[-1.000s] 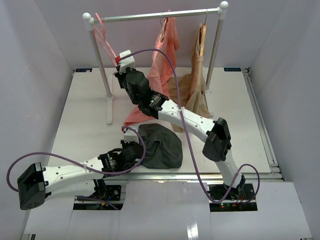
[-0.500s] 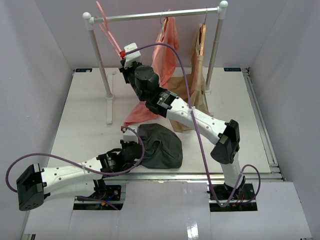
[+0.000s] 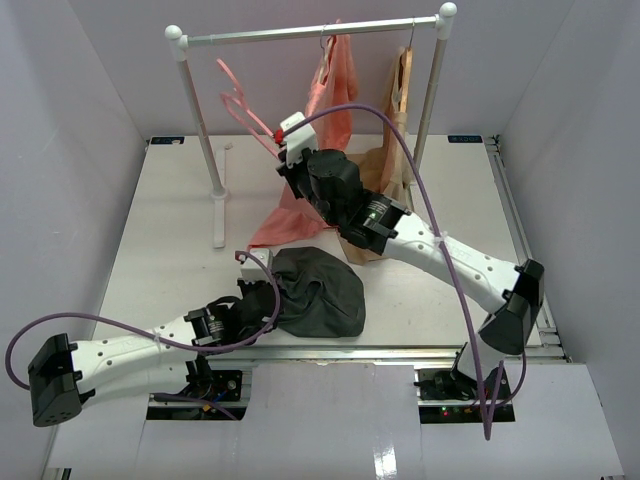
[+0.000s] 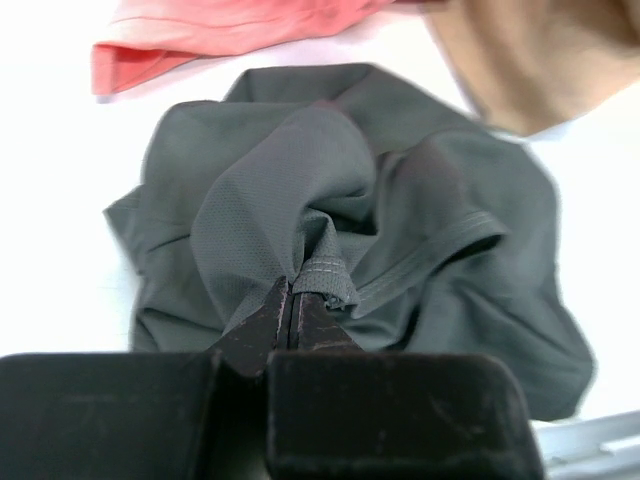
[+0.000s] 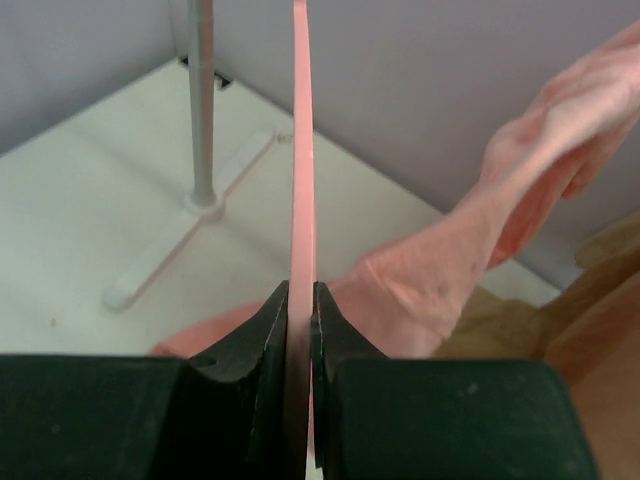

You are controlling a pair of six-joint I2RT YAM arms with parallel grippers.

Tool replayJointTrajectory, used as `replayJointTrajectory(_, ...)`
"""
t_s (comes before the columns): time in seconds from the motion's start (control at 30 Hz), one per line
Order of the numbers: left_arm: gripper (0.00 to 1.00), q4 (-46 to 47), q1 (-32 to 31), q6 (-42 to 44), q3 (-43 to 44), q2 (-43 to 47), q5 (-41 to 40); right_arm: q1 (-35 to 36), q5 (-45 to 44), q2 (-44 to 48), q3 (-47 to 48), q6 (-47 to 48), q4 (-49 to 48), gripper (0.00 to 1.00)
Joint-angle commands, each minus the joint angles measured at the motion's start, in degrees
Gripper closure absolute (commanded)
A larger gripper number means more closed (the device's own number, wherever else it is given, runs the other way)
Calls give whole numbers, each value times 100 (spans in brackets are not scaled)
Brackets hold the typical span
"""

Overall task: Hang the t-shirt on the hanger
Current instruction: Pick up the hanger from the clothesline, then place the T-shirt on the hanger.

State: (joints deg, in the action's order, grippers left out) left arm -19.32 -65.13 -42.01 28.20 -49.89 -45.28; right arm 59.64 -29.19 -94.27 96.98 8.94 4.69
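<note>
**Below the rack's rail: hanger in right hand, t-shirt pinched in left**

Below the rail of the rack (image 3: 310,33), toward its left post, the right hand (image 3: 280,135) holds the hanger (image 3: 240,100) in the air. The fingers are pressed together on the thin pink plastic. In the right wrist view the strip runs edge-on up between the jaws. The hanger is tilted, rising from the hand toward the rail, and the top view does not show it caught on the rail. Judgement: it is held clear so its arms are free to feed into the garment.

On the rack's near side, well out from it, the t-shirt (image 3: 325,290) lies in a crumpled heap on the counter (image 3: 170,230). The left hand (image 4: 290,312) is clamped tight on a stitched hem fold at the heap's left edge. It pinches fabric only; the rest of the cloth lies slack. Judgement: this grip is meant to lift or open an edge for the hanger. Whether the fold is neck, sleeve or bottom hem cannot be told.

Hanger and t-shirt are well apart.

The salmon-pink garment (image 3: 335,80) and tan garment (image 3: 385,165) hang from the rail's right half. The salmon one trails onto the counter just beside the t-shirt. Neither belongs to this job.

Stage: both items are gripped and threading has not begun. Risk: a hanger arm could snag the salmon-pink garment, which hangs close by.
</note>
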Motion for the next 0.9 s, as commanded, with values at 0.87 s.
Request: replayJointTrajectory(0.87, 100, -309, 2455, 123, 2137, -890, 1645, 13, 1646, 6960, -4526, -2140, 2479, 92)
